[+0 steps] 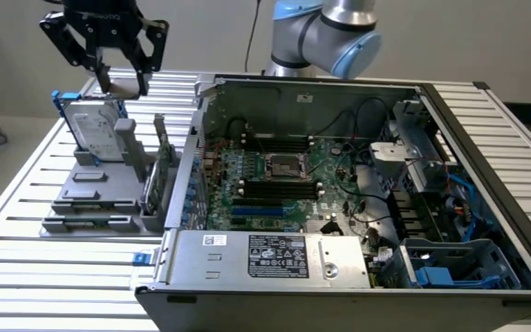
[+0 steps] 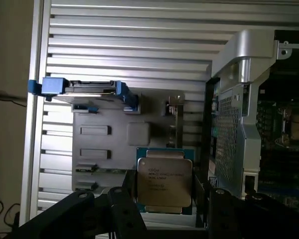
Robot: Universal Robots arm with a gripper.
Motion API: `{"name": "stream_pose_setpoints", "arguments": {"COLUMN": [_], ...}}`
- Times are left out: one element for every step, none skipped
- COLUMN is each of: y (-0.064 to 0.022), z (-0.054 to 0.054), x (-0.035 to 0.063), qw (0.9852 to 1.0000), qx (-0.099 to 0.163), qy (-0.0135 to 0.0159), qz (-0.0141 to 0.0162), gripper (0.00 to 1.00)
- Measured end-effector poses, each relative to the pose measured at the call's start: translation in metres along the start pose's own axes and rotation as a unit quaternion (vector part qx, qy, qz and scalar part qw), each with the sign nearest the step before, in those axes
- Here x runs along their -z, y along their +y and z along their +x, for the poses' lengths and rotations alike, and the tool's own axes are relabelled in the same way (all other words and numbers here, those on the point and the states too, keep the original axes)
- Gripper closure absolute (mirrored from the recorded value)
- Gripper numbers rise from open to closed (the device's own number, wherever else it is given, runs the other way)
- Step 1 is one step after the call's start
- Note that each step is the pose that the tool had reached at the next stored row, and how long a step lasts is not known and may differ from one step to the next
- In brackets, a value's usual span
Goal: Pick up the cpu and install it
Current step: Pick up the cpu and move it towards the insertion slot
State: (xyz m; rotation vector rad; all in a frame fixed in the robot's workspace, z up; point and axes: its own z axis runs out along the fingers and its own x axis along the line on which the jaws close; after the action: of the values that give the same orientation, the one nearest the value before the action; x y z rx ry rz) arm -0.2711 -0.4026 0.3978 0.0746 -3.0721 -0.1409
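The cpu is hanging in the end effector, above the hard drive at the exterior view's left.
Fingers are clamping its opposite edges; it is probably light, stiff, slick-topped and fragile underneath, so edge holds suit it.

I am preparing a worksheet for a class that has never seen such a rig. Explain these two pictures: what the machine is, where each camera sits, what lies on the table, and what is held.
The machine is a robot arm ending in a black gripper, a kind of two-fingered hand. The exterior view comes from a camera off the arm that sees the whole scene. The wrist view comes from a camera on the arm's wrist, looking past the fingers. On the slatted metal table stand an open computer case and a grey holder with a hard drive upright in it. The gripper holds the cpu, a small silvery chip, above the holder.
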Motion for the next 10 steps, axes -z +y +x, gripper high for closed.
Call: {"name": "stream_pose_setpoints", "arguments": {"y": [-0.0001,-0.0002,-0.0003,-0.0004,-0.0006,-0.0008,-0.001,-0.0011,-0.0014,-0.0015], "z": [-0.004,-0.009,-0.014,-0.018,-0.022,-0.027,-0.031,-0.036,-0.041,-0.045], "x": [0.0016,0.0032,0.0044,0.0055,0.0063,0.0069,0.0074,0.008,0.0085,0.009], "qw": [1.0,1.0,1.0,1.0,1.0,1.0,1.0,0.9999,0.9999,0.9999], "qx": [0.0,0.0,0.0,-0.001,-0.001,-0.001,-0.001,-0.001,-0.001,-0.001], "qy": [0.0013,0.0027,0.0042,0.0058,0.0073,0.0087,0.0098,0.011,0.0121,0.0132], "qz": [-0.0001,-0.0001,-0.0002,-0.0003,-0.0004,-0.0004,-0.0005,-0.0005,-0.0006,-0.0007], "gripper": [0.45,0.45,0.45,0.45,0.45,0.45,0.45,0.45,0.45,0.45]}}
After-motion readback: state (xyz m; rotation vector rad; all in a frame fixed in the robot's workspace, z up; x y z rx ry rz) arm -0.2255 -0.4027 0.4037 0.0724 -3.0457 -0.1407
